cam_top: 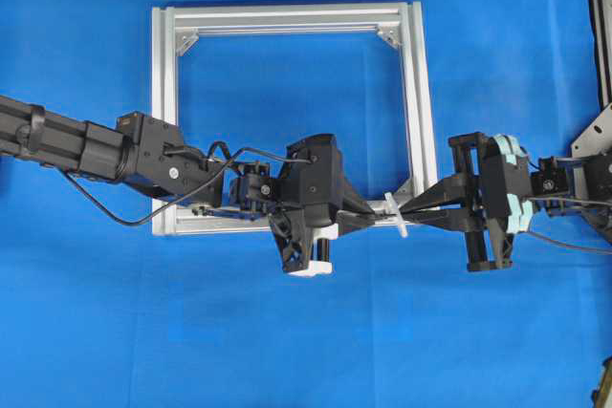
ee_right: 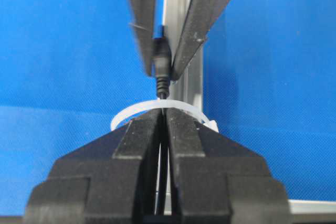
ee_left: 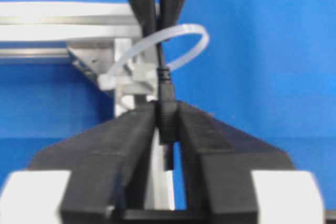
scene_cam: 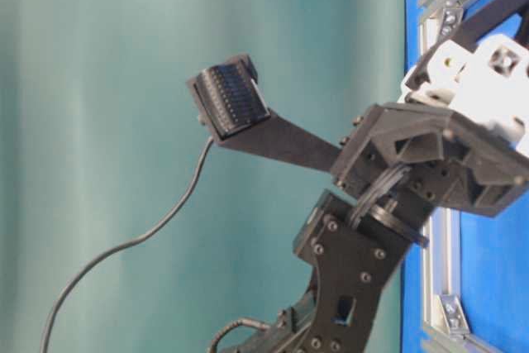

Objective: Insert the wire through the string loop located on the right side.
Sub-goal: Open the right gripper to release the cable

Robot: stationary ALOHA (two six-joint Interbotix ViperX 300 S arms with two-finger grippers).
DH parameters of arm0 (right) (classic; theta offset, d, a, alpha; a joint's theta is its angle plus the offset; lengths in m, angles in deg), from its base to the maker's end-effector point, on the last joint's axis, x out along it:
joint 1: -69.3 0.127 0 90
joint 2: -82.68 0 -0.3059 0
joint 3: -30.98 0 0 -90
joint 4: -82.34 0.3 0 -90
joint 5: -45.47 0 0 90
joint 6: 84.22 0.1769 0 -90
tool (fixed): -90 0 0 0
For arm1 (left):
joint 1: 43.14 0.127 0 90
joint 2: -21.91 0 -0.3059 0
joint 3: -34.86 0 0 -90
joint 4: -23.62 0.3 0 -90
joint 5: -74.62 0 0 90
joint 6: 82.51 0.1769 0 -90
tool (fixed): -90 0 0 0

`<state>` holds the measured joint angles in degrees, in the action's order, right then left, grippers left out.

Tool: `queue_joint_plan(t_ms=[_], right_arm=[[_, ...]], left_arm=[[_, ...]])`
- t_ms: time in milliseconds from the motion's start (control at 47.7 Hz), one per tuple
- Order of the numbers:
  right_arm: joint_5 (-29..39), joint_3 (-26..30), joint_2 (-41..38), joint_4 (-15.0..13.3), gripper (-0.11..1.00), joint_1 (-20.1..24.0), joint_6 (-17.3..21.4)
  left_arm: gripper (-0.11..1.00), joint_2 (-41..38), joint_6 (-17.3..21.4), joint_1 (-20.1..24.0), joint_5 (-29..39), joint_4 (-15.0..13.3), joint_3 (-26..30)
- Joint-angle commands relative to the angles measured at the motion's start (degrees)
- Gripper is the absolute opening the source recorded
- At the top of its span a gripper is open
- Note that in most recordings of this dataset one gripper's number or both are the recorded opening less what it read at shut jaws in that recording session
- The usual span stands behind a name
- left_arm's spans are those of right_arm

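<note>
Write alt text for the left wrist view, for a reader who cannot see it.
The left gripper, at the bottom of the frame, is closed on the black plug end of the wire, which has passed through the whitish string loop tied to the silver frame. Beyond the loop, the right gripper pinches the wire's thin cable, over a blue surface.

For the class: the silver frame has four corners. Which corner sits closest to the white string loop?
The bottom-right corner in the overhead view. The string loop is tied on the lower bar right beside it, between the two pincers; the other three corners lie far off.
</note>
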<state>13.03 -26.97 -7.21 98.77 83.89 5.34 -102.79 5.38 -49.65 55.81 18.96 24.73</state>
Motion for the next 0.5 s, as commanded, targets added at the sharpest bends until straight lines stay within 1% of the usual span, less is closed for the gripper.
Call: queue_joint_plan(t_ms=[0,482], right_arm=[[-0.4,1.1,0.4,0.0,-0.03,-0.1,0.0],[2.1,1.1,0.4,-0.1,-0.03,-0.2,-0.2]], left_arm=[[0.08,1.1,0.1,0.0,-0.3,0.0,1.2],[0.09,1.1,0.0,-0.1,-0.2,0.0,1.4]])
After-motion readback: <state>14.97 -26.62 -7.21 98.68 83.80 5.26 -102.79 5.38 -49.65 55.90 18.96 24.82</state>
